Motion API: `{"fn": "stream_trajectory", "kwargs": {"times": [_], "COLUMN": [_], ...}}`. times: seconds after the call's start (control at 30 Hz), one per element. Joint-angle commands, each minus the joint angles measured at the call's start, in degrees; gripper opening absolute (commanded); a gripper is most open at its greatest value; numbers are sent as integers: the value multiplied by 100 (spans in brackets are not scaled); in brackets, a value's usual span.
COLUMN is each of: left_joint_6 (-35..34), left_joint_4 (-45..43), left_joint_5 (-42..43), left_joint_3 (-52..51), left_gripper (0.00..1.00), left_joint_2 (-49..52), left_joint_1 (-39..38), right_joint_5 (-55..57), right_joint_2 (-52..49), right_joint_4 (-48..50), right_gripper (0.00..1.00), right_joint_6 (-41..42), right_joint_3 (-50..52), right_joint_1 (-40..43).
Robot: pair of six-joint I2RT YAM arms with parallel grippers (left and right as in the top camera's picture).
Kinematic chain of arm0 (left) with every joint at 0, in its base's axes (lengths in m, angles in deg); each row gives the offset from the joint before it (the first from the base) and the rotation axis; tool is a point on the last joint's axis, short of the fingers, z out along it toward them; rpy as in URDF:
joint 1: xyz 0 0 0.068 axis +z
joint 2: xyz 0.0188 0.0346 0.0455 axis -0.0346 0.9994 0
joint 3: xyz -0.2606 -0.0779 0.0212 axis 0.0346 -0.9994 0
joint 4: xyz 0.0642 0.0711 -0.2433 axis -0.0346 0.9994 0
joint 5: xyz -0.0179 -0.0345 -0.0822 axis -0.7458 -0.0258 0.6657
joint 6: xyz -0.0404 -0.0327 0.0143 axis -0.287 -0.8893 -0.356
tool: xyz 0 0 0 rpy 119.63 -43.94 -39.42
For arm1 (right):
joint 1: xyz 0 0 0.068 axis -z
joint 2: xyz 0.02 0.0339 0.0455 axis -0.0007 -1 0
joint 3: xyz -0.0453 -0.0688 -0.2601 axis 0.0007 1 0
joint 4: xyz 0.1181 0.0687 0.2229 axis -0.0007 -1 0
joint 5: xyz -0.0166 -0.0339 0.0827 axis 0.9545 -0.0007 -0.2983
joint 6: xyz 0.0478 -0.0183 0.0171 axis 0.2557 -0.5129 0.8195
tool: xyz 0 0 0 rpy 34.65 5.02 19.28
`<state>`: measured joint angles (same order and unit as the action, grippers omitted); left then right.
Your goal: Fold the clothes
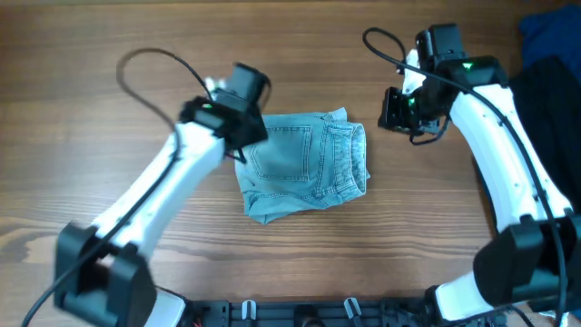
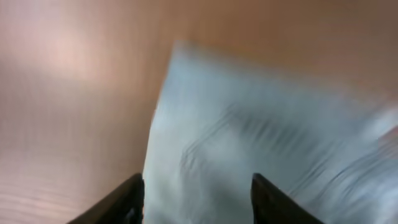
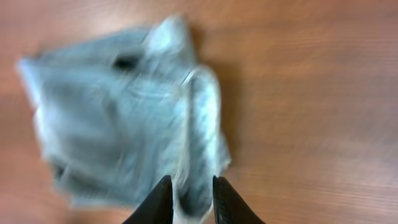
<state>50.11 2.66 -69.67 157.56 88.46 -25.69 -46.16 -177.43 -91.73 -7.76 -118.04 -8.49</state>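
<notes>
The clothes, a pair of light blue denim shorts [image 1: 304, 163], lie folded into a compact bundle at the middle of the wooden table, back pocket up and waistband to the right. My left gripper [image 1: 241, 145] hovers at the shorts' left edge. In the left wrist view, the left gripper [image 2: 198, 180] has its fingers wide apart over blurred denim [image 2: 261, 124]; it is open. My right gripper [image 1: 399, 109] is off the shorts, to their upper right. In the right wrist view, the right gripper [image 3: 191, 180] shows a narrow gap with nothing in it, the shorts [image 3: 118, 112] beyond.
A black garment [image 1: 554, 91] and a royal blue cloth [image 1: 545, 32] lie at the table's far right, behind the right arm. Bare wood [image 1: 91, 109] surrounds the shorts.
</notes>
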Motion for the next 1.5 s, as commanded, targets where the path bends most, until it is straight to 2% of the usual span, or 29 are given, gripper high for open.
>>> {"fn": "stream_trajectory", "kwargs": {"times": [0.0,0.13,0.23,0.43,0.63,0.67,0.83,0.97,1.1,1.23,1.47], "left_joint_6": [258,337,546,931,940,990,1104,1102,1062,1259,1320], "left_joint_4": [-955,-1838,-2347,-2452,-1502,-1257,203,1644,2522,2765,2286], "left_joint_5": [116,1069,1537,1932,1919,1902,1904,1904,1921,1917,1902], "left_joint_3": [20,20,20,20,20,20,20,9,7,7,85], "left_gripper": [45,42,41,41,42,38,4,4,4,4,4], "left_joint_2": [-61,376,866,1803,2450,2507,2544,2544,2544,2507,1661], "left_joint_1": [575,994,1097,981,892,894,896,896,855,761,918], "right_joint_5": [-595,-1095,-1176,-1176,-802,-564,461,1207,1298,1300,1368], "right_joint_2": [2,2,2,2,2,2,2,0,0,0,0], "right_joint_4": [-247,-140,79,682,1368,1517,2083,2430,2914,3071,2750], "right_gripper": [22,22,22,23,23,23,23,26,26,30,33], "right_joint_6": [-251,-212,118,531,848,992,1329,1386,1285,990,922], "right_joint_3": [133,605,1043,1917,2673,2769,2894,2894,2894,2894,2894], "right_joint_1": [-404,-831,-1152,-1602,-1655,-1644,-1480,-1220,-990,-979,-979]}}
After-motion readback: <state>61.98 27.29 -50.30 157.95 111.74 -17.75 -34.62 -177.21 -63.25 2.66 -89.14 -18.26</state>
